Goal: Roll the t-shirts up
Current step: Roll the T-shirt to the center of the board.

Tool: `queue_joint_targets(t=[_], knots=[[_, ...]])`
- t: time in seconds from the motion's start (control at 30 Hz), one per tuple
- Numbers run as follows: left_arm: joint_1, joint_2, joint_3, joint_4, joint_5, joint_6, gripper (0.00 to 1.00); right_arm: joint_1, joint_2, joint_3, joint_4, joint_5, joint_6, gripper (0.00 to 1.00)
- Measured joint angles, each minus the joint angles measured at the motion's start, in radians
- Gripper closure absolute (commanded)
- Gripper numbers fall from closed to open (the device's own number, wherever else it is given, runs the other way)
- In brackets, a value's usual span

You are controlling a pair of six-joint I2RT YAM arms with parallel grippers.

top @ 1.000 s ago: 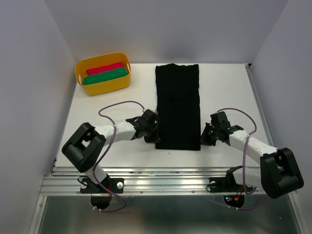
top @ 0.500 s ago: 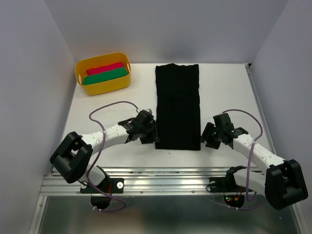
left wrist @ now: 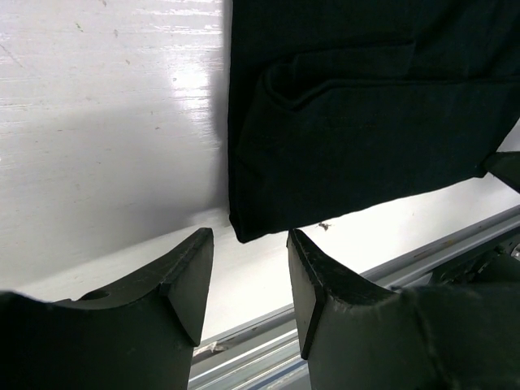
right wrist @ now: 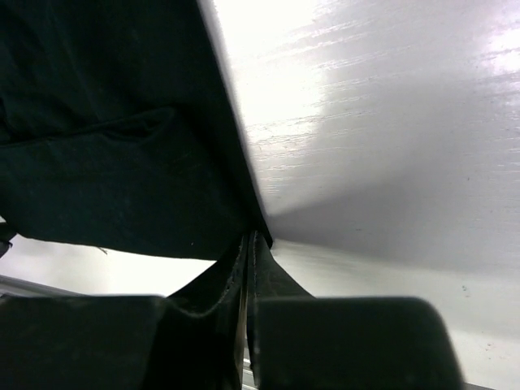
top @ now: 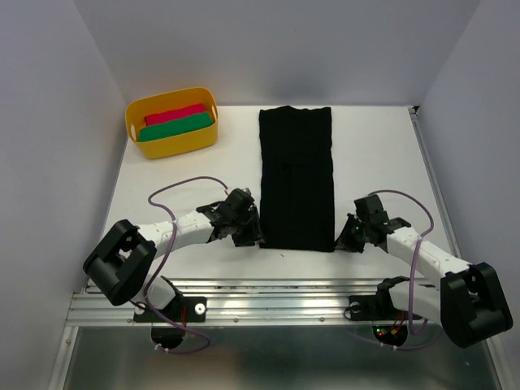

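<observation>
I've got the black t-shirt (top: pixel 296 175) laid out as a long folded strip down the middle of the table (top: pixel 195 175), far end up by the back wall, near end just short of the table's front edge. My left gripper (top: pixel 253 236) sits low at the near-left corner with its jaws apart. In the left wrist view the corner of the cloth points into the gap between the two fingers (left wrist: pixel 191 276) and neither pad touches it. My right gripper (top: pixel 351 236) is down at the near-right corner, jaws pressed together to a thin seam. In the right wrist view the shirt's edge runs straight down to the fingertips (right wrist: pixel 260 272) and meets them, but it's black on black there, so I cannot tell whether any cloth is caught in the seam. A folded flap of cloth shows on the shirt's top face in both wrist views. On edges, the long sides run straight and the near hem lies flat on the white surface, just short of the metal rail (top: pixel 244 302) at the front lip. For room, there's bare white tabletop on both sides of the strip, wider on the left. The yellow tub (top: pixel 180 145) stands well apart at the far-left corner, with a red roll (top: pixel 175 113) and a green roll (top: pixel 175 127) side by side inside it.
</observation>
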Motion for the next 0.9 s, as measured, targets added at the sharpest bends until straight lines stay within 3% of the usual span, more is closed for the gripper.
queue_joint_targets(t=[0.2, 0.37, 0.5, 0.7, 0.9], knots=[[0.000, 0.000, -0.002, 0.009, 0.011, -0.011, 0.48, 0.000, -0.049, 0.000, -0.004, 0.014, 0.006, 0.99], [0.000, 0.000, -0.005, 0.023, 0.024, -0.018, 0.47, 0.000, -0.048, -0.018, -0.003, 0.027, 0.013, 0.77], [0.000, 0.000, -0.012, 0.037, 0.035, -0.020, 0.46, 0.000, -0.046, -0.026, -0.004, 0.038, 0.019, 0.68], [0.000, 0.001, -0.042, 0.055, 0.052, -0.044, 0.58, 0.000, -0.046, -0.026, -0.002, 0.039, 0.030, 0.68], [0.000, 0.018, -0.056, 0.069, 0.063, -0.072, 0.61, 0.000, -0.046, -0.037, 0.016, 0.036, 0.051, 0.70]])
